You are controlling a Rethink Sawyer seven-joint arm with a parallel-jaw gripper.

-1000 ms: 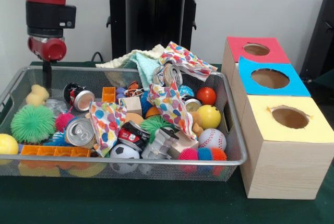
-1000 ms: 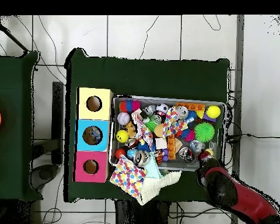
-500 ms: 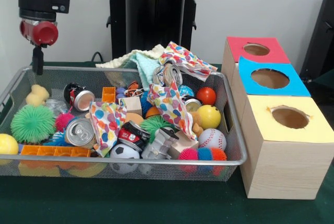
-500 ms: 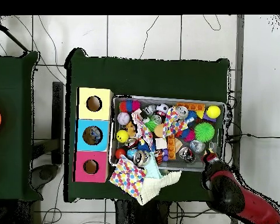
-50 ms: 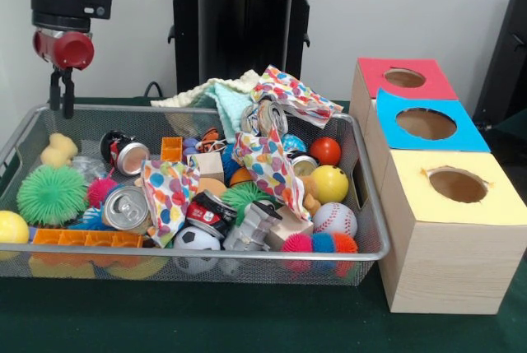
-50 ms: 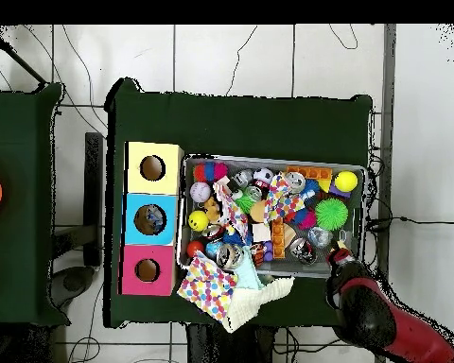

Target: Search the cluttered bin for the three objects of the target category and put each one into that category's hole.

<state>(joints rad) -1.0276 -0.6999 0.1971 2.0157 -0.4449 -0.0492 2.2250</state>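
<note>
The wire mesh bin (image 5: 206, 109) is full of mixed objects: silver cans (image 5: 125, 207), a crushed can (image 5: 210, 213), a baseball (image 5: 333, 220), a soccer ball (image 5: 196, 239), a yellow ball (image 5: 329, 183) and a red ball (image 5: 325, 150). My gripper (image 5: 62, 96) hangs just above the bin's far left corner, over a pale yellow toy (image 5: 58, 150). Its fingers stand slightly apart and hold nothing. From above, the gripper (image 6: 340, 253) shows at the bin's (image 6: 366, 222) lower right corner. The red box (image 5: 404, 78), blue box (image 5: 426, 123) and yellow box (image 5: 457, 184) each have a round hole on top.
Patterned cloths (image 5: 268, 164) and a pale green cloth (image 5: 222, 98) drape over the bin's middle and far rim. A green spiky ball (image 5: 51, 194), orange blocks (image 5: 86, 238) and wooden blocks lie among the clutter. The boxes (image 6: 152, 219) line the bin's side.
The gripper rose out of the bin's far left corner to above the rim and shifted slightly. Its fingers now show apart. The bin's contents have not moved.
</note>
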